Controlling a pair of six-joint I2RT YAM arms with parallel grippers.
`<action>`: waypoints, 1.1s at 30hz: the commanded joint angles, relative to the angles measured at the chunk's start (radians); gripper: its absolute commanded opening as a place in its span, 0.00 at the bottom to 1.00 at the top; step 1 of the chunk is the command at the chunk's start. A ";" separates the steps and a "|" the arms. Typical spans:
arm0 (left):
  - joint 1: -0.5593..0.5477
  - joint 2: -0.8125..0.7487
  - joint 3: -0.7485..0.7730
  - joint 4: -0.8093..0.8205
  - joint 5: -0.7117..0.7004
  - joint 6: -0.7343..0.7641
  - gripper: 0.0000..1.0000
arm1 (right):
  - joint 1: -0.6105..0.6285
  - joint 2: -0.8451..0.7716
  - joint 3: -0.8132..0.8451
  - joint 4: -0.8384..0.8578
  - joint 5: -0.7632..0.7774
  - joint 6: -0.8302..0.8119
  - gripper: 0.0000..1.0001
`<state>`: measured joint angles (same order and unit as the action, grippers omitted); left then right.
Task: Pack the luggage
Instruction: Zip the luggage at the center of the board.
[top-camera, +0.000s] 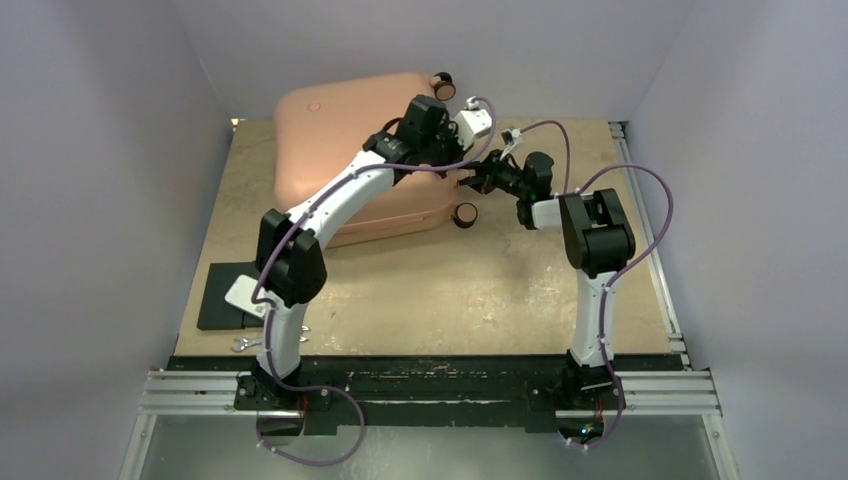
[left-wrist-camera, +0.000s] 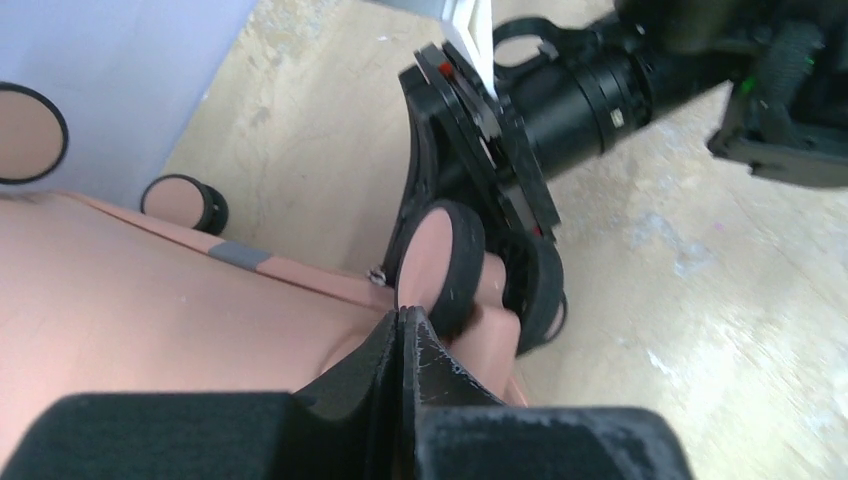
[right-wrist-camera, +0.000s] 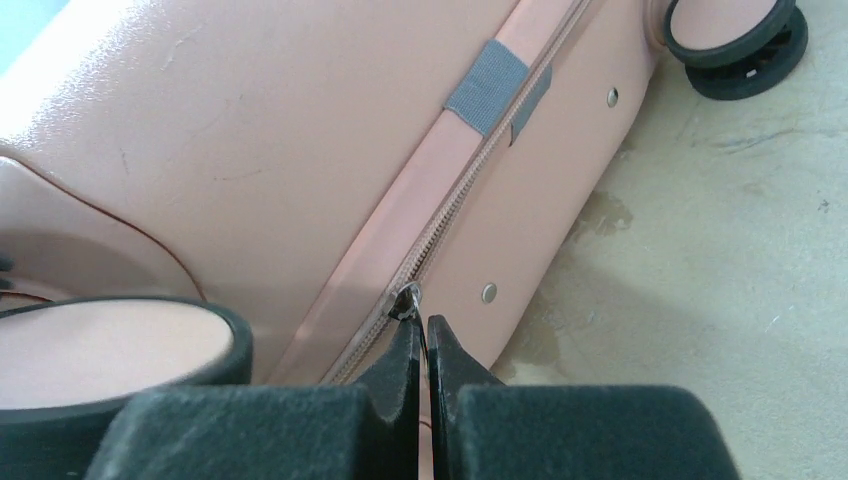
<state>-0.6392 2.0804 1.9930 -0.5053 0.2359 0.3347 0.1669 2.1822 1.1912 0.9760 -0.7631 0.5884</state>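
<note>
**A:** The luggage (top-camera: 340, 150) lay closed on the table (top-camera: 450, 290), its two shells together and its wheel end right under both pincers. Nothing of the contents showed, so I judged the filling done.

**B:** And what was left?

**A:** The zipping, I'd say. The right pincer (right-wrist-camera: 425, 350) was clenched on the zipper pull (right-wrist-camera: 408, 298), which sat right at its fingertips on the seam. Ahead of the tips the zipper (right-wrist-camera: 470, 185) ran on past a grey tab (right-wrist-camera: 487, 85) towards a far wheel (right-wrist-camera: 735, 40). I couldn't tell how much of the teeth were already meshed.

**B:** The other arm?

**A:** The left pincer (left-wrist-camera: 402, 330) was clenched too, fingers pressed flat together with nothing between them. Its tips were in the air above the shell, just short of a near wheel (left-wrist-camera: 440, 255), with the right pincer just beyond that wheel. It was on the move, not steadying the case.

**B:** How did the case look?

**A:** It was a salmon-pink hard shell with rounded corners, glossy and lightly scuffed. The wheels had pink faces in black rims, and small rivets dotted the side below the seam.
</note>
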 joint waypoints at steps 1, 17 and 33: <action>0.091 -0.061 -0.027 -0.518 0.121 -0.022 0.03 | -0.084 -0.022 0.040 0.041 0.201 -0.042 0.00; 0.762 -0.571 -0.493 -0.186 0.002 -0.271 0.71 | -0.066 -0.126 -0.024 0.098 0.268 -0.175 0.00; 0.833 -0.222 -0.386 -0.066 -0.160 -0.316 0.69 | 0.098 -0.354 -0.334 0.265 0.248 -0.243 0.00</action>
<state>0.2039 1.7977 1.5417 -0.5968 0.1059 0.0593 0.2146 1.9293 0.8951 1.0760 -0.5056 0.3672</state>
